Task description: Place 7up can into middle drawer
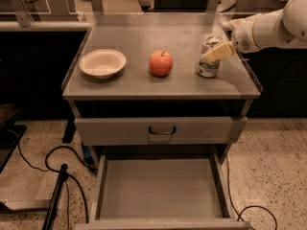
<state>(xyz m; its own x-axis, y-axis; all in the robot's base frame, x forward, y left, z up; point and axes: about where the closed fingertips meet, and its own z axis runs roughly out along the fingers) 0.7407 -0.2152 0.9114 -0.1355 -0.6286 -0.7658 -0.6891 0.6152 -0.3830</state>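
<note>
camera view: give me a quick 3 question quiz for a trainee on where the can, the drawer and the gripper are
1. True or false: the 7up can already lies in the open middle drawer.
2. What stands between the bowl and the can? A) red apple B) mug C) sponge
3. Which object is the gripper at?
Key: 1 false, it stands on the cabinet top. 2 A. 3 the 7up can, at its upper part.
</note>
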